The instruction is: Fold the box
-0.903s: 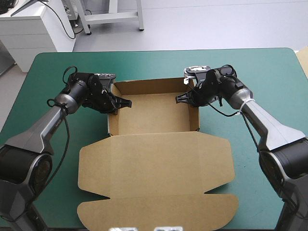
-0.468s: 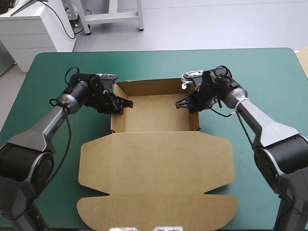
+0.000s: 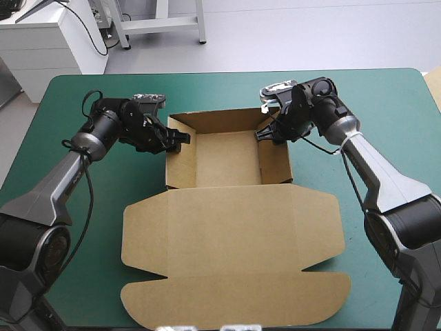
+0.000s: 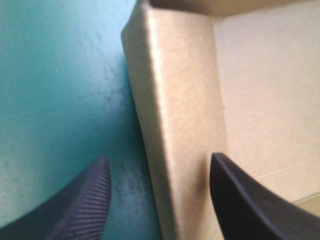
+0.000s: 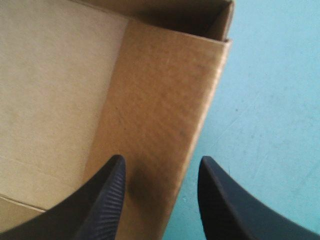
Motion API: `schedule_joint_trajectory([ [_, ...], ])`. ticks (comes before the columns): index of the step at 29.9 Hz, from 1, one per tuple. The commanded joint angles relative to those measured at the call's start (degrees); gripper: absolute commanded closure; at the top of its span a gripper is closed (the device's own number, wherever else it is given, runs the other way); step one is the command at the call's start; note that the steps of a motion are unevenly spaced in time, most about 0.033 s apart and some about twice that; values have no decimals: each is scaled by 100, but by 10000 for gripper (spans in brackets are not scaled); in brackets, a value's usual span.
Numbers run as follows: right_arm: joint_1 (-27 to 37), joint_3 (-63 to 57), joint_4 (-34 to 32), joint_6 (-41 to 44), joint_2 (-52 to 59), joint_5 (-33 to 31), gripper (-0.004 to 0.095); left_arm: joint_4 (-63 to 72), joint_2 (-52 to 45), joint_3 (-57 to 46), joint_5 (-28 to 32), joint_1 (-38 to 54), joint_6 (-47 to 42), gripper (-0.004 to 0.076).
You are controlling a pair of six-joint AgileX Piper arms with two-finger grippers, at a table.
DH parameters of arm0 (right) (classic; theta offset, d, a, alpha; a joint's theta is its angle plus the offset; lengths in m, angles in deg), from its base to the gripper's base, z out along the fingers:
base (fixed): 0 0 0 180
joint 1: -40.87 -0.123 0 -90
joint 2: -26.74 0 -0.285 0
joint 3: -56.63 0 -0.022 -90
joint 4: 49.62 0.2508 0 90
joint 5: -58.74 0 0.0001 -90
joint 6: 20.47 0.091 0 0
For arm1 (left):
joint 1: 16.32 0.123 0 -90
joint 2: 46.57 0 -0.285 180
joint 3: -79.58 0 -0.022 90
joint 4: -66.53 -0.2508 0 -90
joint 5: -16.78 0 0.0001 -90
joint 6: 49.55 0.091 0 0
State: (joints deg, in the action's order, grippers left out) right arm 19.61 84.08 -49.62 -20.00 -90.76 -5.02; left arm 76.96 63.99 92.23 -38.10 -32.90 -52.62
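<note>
Your left gripper (image 3: 180,141) astride left wall of the brown box (image 3: 227,160), fingers released, right gripper (image 3: 264,134) likewise astride right wall, lid (image 3: 234,238) flat nearside, bare teal-green desk (image 3: 389,117) outside both.

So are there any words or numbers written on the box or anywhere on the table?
None can be read.
The brown box is plain board, with no print on its lid, floor or walls in any view.
The teal-green cover bears no label.
The left pincer and the right pincer show no writing either.
</note>
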Motion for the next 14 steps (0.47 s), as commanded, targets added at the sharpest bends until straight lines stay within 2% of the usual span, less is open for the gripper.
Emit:
schedule_joint_trajectory([
  [1, 37, 347, -33, -112, 293, 109, 492, 178, -428, 593, -65, -3, 7, 304],
  [9, 37, 739, -50, -112, 293, 6, 492, 418, -536, 1168, -629, -3, 7, 304],
  [14, 48, 1159, -363, -47, 293, -629, 492, 454, -834, 1597, -1080, -3, 225, 344],
])
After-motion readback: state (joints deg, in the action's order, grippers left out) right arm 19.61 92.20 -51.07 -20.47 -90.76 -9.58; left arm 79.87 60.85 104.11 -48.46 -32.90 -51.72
